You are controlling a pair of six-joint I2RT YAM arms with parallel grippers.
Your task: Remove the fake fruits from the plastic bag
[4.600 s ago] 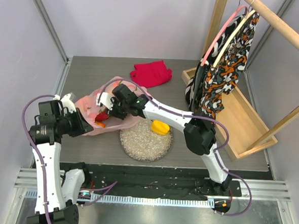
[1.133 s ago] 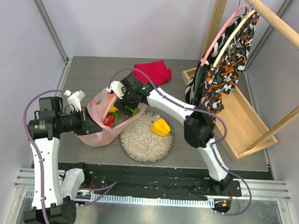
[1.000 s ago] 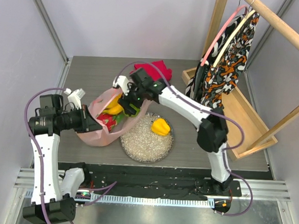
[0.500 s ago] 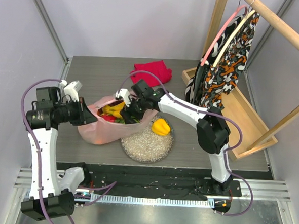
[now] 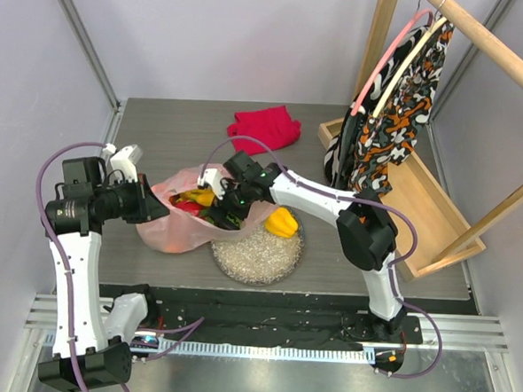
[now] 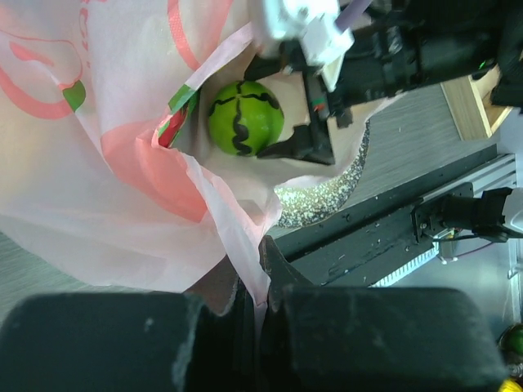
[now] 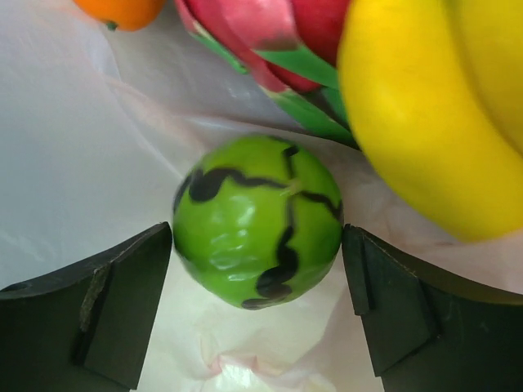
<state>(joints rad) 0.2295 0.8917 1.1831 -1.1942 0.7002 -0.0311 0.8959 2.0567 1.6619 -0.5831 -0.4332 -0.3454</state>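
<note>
The pale pink plastic bag (image 5: 178,229) lies left of the plate. My left gripper (image 5: 147,209) is shut on its edge (image 6: 245,269) and holds the mouth open. Inside are yellow bananas (image 5: 197,196), a pink-red dragon fruit (image 7: 261,37), an orange (image 7: 122,10) and a green ball-shaped fruit with black stripes (image 7: 257,220), which also shows in the left wrist view (image 6: 245,118). My right gripper (image 7: 257,237) is in the bag mouth (image 5: 222,213), open, its fingers (image 7: 122,302) close on either side of the green fruit. A yellow pepper-like piece (image 5: 281,221) lies on the plate.
The round glittery plate (image 5: 253,253) sits just right of the bag. A folded red cloth (image 5: 264,128) lies at the back. A wooden rack (image 5: 420,215) with a patterned garment (image 5: 392,115) on a hanger stands at the right.
My right gripper has come down into the bag mouth and now straddles the green fruit. My left gripper has kept hold of the bag edge and shifted slightly, stretching the mouth open.
</note>
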